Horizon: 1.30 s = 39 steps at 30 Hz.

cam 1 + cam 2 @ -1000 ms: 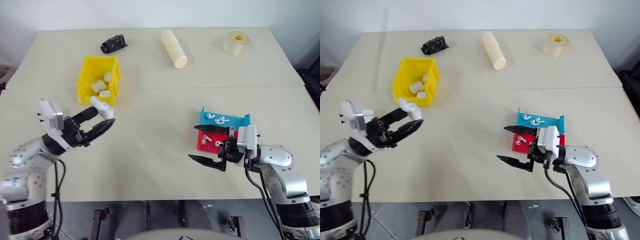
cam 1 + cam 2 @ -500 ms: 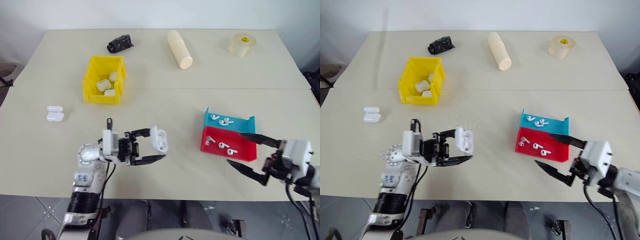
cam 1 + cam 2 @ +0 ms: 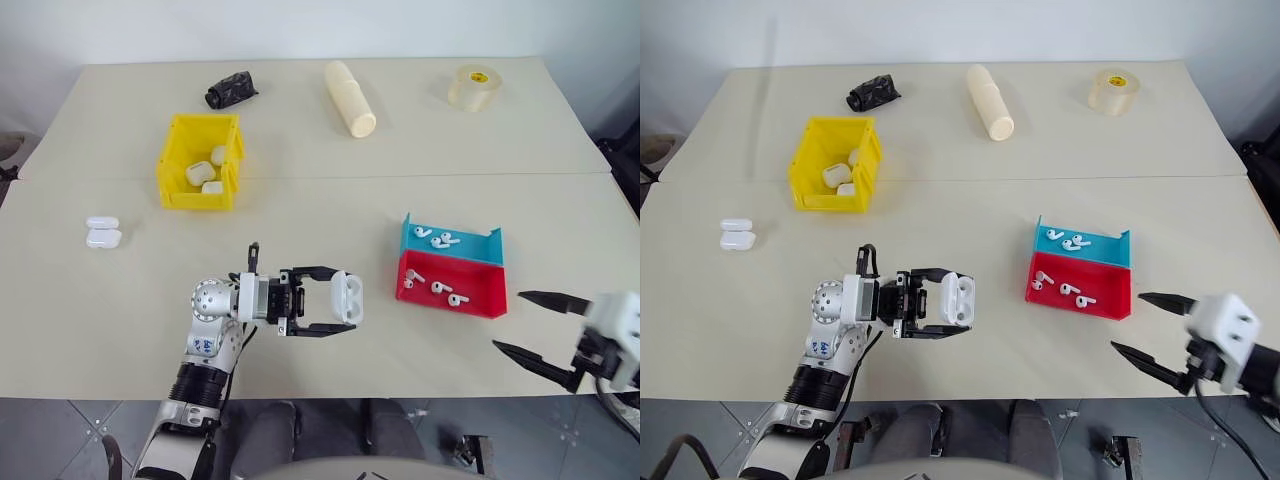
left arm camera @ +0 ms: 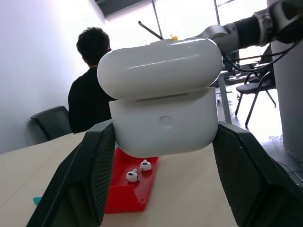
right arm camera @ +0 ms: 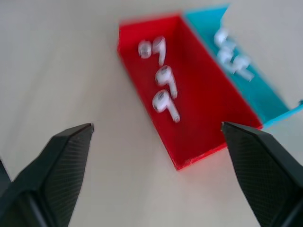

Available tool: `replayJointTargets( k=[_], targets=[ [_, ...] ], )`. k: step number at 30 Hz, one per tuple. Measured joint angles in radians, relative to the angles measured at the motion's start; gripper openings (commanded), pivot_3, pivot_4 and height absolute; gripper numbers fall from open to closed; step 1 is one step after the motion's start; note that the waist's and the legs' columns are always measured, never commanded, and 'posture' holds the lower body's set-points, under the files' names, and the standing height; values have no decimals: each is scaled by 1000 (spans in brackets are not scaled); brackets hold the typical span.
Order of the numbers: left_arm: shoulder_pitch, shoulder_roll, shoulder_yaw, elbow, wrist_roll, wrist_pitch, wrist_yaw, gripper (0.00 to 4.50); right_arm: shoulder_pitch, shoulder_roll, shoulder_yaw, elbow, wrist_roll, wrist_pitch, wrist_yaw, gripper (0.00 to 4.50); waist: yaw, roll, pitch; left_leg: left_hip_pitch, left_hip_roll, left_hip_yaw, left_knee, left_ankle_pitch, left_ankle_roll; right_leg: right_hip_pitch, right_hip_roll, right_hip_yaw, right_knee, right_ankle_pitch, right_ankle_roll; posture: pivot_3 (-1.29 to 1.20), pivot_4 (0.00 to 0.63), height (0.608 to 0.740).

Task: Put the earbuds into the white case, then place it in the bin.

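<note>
A white case (image 3: 346,297) hangs above the front middle of the table, clamped between the black fingers of my left gripper (image 3: 343,300), which points right. Seen from the left wrist, the case (image 4: 163,113) sits between both fingers (image 4: 90,175). Several white earbuds (image 3: 432,287) lie in a red tray (image 3: 480,300), and more lie in the teal tray (image 3: 470,245) behind it. My right gripper (image 3: 508,320) stands open and empty, right of the red tray near the table's front edge. The yellow bin (image 3: 165,165) at back left holds three white cases.
One more white case lies open at the left of the table. Along the far edge are a black crumpled object (image 3: 228,88), a cream cylinder (image 3: 349,97) and a tape roll (image 3: 473,86). A person (image 4: 92,94) sits beyond the table.
My left gripper carried the case from beside the yellow bin rightward to the front middle. My right gripper drew back from the red tray toward the right.
</note>
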Motion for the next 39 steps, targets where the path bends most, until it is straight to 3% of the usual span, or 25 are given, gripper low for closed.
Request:
replayJointTargets(
  k=[3,9,16,28,31,37,39],
  targets=[
    [6,6,-5,-2,-1,5,5,2754,-90,-57,64,-34,-1,115,-26,4500,4,0,0,-1,1,-2,0,0,0,0,-1,-1,-1,0,0,0,150,740],
    [23,9,-30,-20,4,13,34,2754,-358,-258,328,-23,-65,283,-3,4500,4,0,0,-2,1,-2,0,0,1,0,-2,-2,-3,0,1,0,150,740],
    [49,15,-41,-64,13,18,90,2754,-598,-285,591,28,-169,317,69,4500,0,-1,0,-3,1,-2,-1,0,1,-1,-2,-2,-3,1,1,0,150,740],
    [78,23,-60,-89,15,23,140,2754,-721,-282,742,79,-297,342,108,4500,1,0,0,-3,1,-1,0,0,1,-2,-3,-1,-3,1,1,0,150,740],
    [78,25,-62,-89,15,23,142,2754,-735,-273,758,91,-317,333,118,3880,1,0,0,-3,1,-1,-1,0,1,-2,-3,-1,-3,1,1,0,150,740],
    [75,25,-65,-89,15,23,143,2754,-758,-239,764,100,-342,330,127,1847,1,0,0,-3,1,-1,-1,0,1,-3,-2,-1,-2,1,1,0,150,740],
    [75,25,-66,-89,15,23,143,2754,-762,-232,766,100,-349,331,131,1847,1,0,0,-3,1,-1,-1,0,1,-3,-2,-1,-2,1,1,0,150,740]
  ],
)
